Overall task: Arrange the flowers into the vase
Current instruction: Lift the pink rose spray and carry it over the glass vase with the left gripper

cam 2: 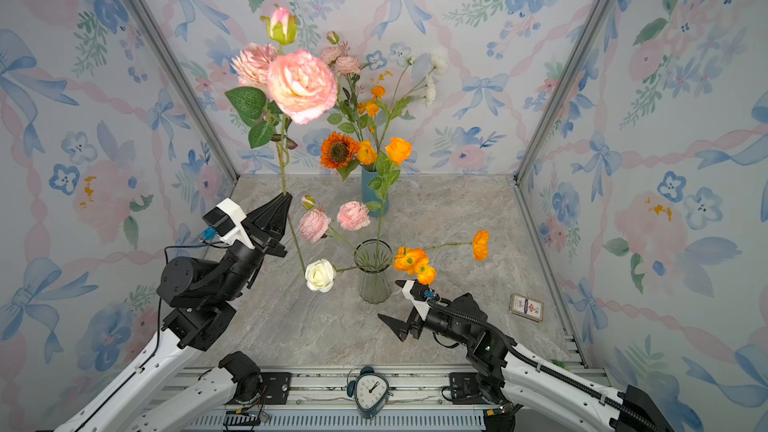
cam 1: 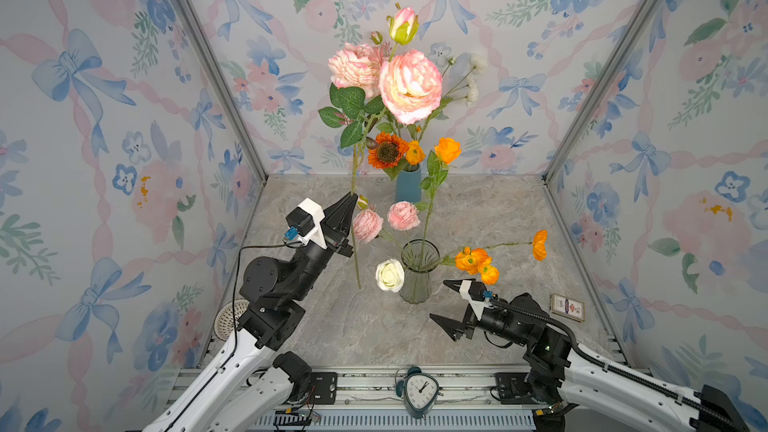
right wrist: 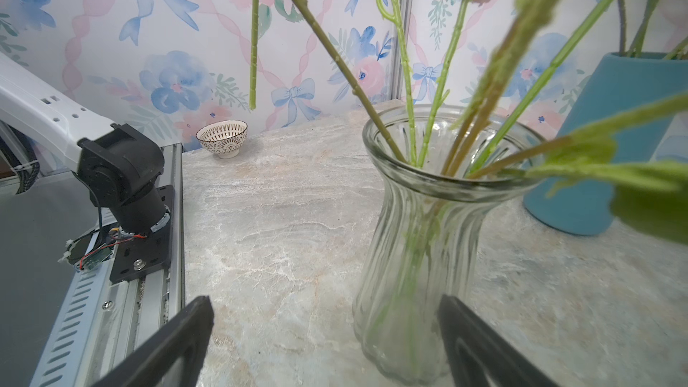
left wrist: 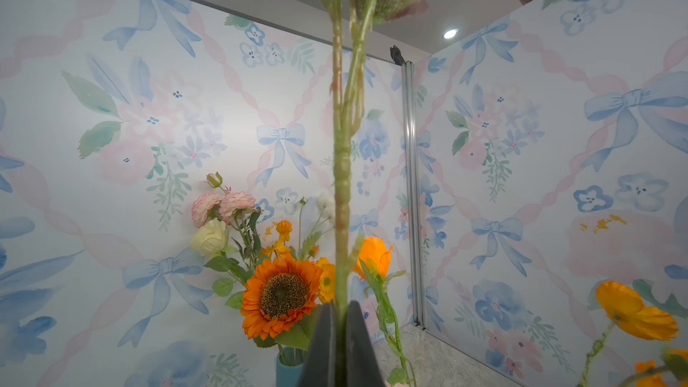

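Observation:
A clear ribbed glass vase (cam 1: 419,274) (cam 2: 372,280) (right wrist: 420,240) stands mid-table. It holds several flowers: orange poppies (cam 1: 473,261), pink peonies (cam 1: 403,215) and a white rose (cam 1: 390,275). My left gripper (cam 1: 353,198) (cam 2: 286,200) (left wrist: 340,310) is shut on the green stem (left wrist: 341,180) of a tall flower with a large pink bloom (cam 1: 409,85) (cam 2: 301,85). It holds the flower upright, left of the vase, with the stem's lower end hanging free above the table. My right gripper (cam 1: 437,299) (cam 2: 387,299) (right wrist: 324,303) stands open and empty just right of the vase's base.
A blue vase (cam 1: 405,187) (cam 2: 368,193) with a sunflower (cam 1: 387,150) bouquet stands at the back wall. A patterned bowl (cam 1: 230,317) (right wrist: 222,137) sits at the left edge, a card box (cam 1: 567,307) at the right, and a clock (cam 1: 419,390) on the front rail.

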`<act>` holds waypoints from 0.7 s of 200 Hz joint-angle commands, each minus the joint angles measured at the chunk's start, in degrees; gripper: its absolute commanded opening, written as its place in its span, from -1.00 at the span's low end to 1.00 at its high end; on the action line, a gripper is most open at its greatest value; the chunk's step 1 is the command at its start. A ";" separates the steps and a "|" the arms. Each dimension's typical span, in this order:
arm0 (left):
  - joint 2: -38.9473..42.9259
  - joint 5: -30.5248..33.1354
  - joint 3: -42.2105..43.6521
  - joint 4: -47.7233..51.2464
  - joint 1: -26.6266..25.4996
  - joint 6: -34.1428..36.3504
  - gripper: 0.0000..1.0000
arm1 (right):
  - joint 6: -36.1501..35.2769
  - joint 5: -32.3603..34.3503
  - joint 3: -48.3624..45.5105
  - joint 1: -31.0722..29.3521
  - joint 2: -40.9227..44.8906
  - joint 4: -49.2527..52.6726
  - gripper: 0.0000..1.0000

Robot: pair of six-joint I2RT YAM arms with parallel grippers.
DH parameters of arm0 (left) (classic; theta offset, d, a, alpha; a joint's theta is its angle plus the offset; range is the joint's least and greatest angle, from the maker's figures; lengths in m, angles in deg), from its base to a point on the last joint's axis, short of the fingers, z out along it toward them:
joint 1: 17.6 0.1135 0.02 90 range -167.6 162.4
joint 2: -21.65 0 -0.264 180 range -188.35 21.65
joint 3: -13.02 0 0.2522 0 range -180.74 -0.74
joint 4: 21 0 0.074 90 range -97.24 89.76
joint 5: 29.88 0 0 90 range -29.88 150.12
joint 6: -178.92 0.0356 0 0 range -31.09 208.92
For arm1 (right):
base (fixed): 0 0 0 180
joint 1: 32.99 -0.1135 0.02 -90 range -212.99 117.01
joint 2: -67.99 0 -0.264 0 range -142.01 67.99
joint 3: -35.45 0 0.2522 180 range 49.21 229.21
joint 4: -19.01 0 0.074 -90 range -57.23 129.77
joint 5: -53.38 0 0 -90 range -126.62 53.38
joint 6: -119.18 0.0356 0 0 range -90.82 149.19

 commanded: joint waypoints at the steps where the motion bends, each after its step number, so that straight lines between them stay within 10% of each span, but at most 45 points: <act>1: 0.09 -3.05 -0.43 -6.87 -3.11 1.02 -1.00 | -0.49 -0.86 -0.38 0.29 0.25 -0.31 0.94; 140: -20.10 -5.18 -8.56 -24.75 -14.99 12.29 -1.00 | 0.15 -1.09 -0.34 2.07 3.98 0.65 0.94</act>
